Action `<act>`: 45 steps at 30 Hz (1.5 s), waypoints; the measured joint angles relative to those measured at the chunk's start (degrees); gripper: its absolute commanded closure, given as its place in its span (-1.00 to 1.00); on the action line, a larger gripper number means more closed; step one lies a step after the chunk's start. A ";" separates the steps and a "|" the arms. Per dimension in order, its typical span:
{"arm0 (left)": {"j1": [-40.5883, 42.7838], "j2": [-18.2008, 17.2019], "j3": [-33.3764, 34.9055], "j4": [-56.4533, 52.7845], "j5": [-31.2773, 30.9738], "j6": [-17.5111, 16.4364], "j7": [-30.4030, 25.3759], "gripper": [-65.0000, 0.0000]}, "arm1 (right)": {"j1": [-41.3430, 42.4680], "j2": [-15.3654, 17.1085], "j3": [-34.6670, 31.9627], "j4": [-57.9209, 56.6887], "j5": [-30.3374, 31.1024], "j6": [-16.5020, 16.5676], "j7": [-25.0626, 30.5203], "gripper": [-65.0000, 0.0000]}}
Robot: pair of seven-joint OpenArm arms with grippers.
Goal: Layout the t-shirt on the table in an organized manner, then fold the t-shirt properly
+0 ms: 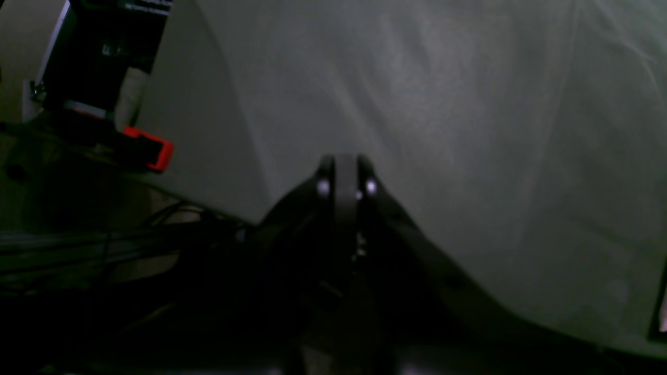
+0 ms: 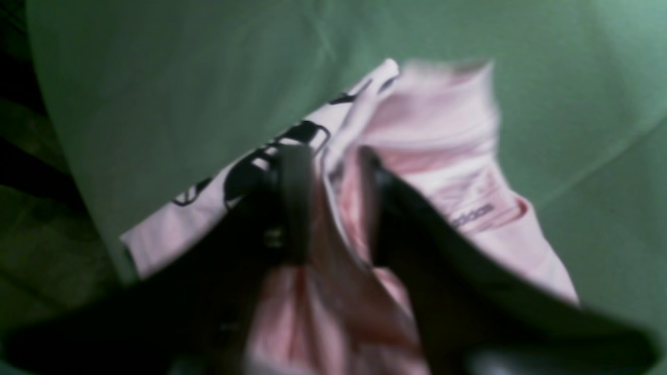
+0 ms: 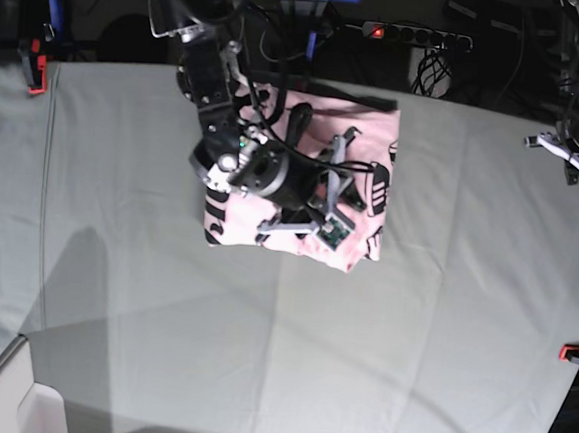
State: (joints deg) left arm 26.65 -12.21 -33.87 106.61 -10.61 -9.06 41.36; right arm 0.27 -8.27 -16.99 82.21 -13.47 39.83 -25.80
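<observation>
Black left gripper (image 1: 345,174) fingers carry a pale round dot just behind each tip; right gripper (image 2: 333,172) matches.

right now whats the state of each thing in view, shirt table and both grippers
t-shirt: loosely bunched and rumpled, print showing
right gripper: jaws apart over the shirt's folds, gripping nothing
left gripper: shut, empty, off at the table's edge
table: covered by a creased cloth
red clamp: on the table's edge
</observation>
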 measured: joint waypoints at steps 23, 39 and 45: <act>-2.91 0.02 0.22 -0.55 0.00 0.00 0.07 1.00 | -7.80 -0.33 20.06 10.32 0.09 -0.09 0.07 1.00; -2.58 -0.17 0.15 -0.52 0.22 0.00 0.00 1.00 | -13.33 9.46 -7.72 14.80 0.28 0.17 0.33 1.00; -2.73 -0.17 0.13 -1.27 0.00 0.00 0.00 0.99 | -13.35 8.26 -4.44 17.44 0.22 0.00 0.26 0.63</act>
State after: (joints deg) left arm 23.92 -12.38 -33.74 105.34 -10.61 -9.06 41.36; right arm -13.08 -0.01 -21.43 99.66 -13.26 39.83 -25.54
